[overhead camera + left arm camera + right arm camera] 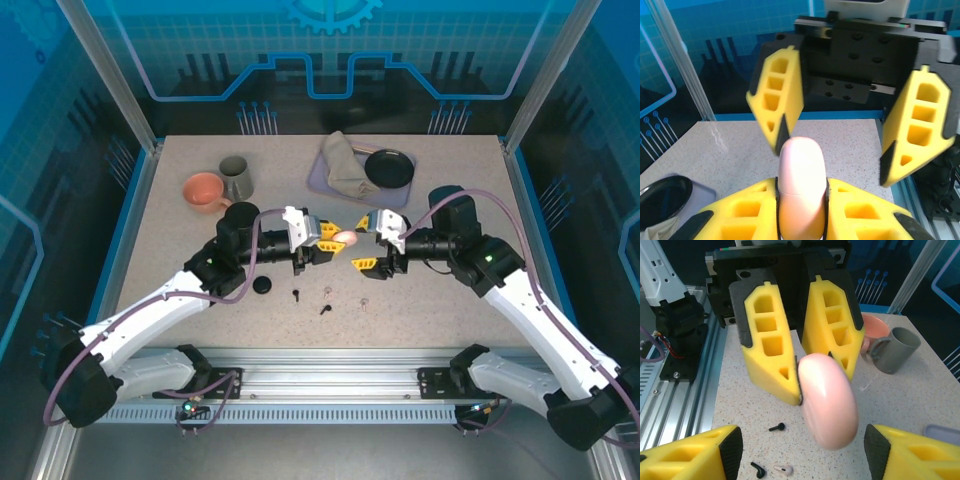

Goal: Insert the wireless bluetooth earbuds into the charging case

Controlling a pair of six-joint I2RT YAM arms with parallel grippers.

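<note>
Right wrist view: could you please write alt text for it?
The left gripper clamps a pink charging case above the speckled table, facing the open right gripper. Two black earbuds and one pale earbud lie on it; a grey mug stands behind.

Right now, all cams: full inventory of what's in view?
pink charging case: 1, pink, mid-air, in left tool
black case: 1, black, table front left
black earbuds: 2, black, table front centre
pale earbuds: 2, whitish, beside the black ones
bowl: 1, orange-pink, far left
mug: 1, grey, right of bowl
tray: 1, lilac, far centre
cloth: 1, beige, on tray
dish: 1, black, on tray
left tool: 1, yellow fingers, shut on case
right tool: 1, yellow fingers, open, facing case
</note>
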